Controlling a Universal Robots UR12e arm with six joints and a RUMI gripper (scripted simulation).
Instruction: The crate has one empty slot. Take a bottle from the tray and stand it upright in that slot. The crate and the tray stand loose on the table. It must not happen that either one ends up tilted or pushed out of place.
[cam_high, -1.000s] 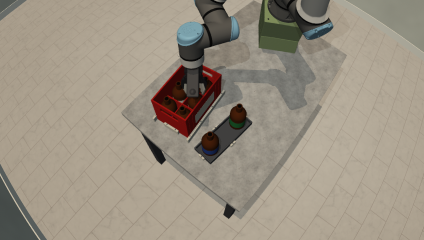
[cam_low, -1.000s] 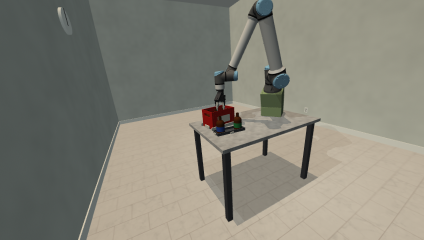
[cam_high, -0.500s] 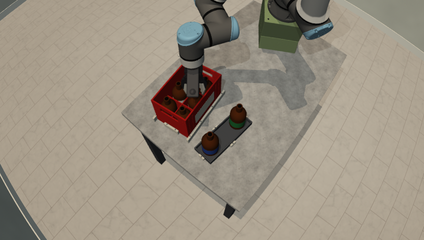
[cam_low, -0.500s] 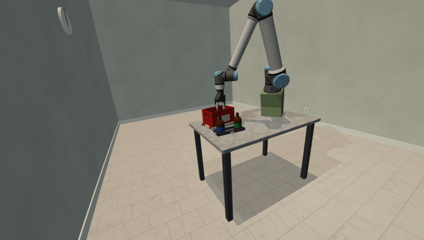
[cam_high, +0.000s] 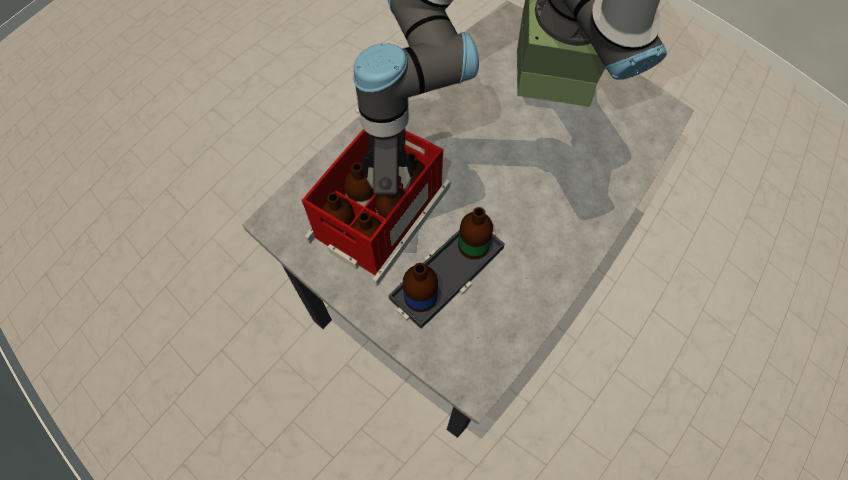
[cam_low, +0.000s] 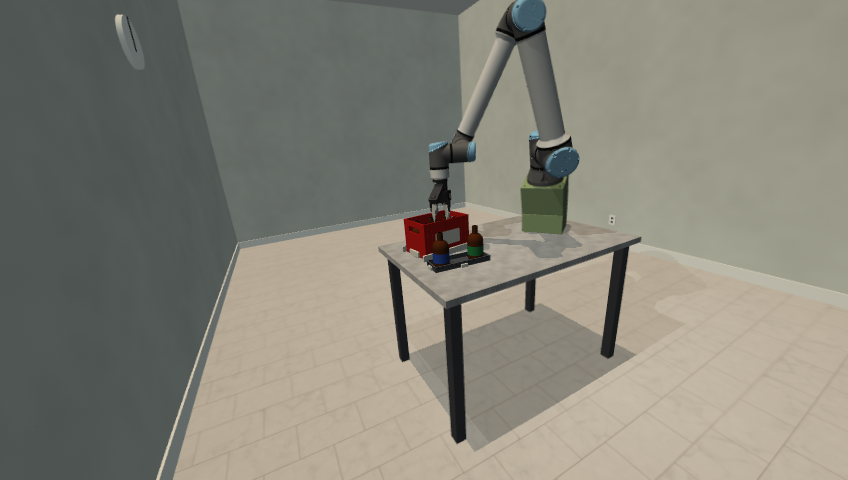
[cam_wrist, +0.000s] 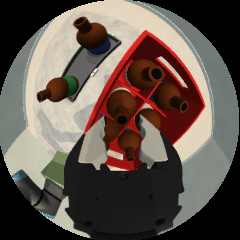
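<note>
Crate bottles (cam_high: 358, 186) (cam_wrist: 120, 101) upright, necks (cam_high: 356, 170) (cam_wrist: 156, 74) pointing up.

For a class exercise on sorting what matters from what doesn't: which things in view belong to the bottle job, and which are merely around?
Belong:
- red crate
- bottles in the crate
- tray
- blue-banded bottle
- green-banded bottle
- gripper
- table supporting them

Merely around:
- round white wall fixture
- wall socket
</note>
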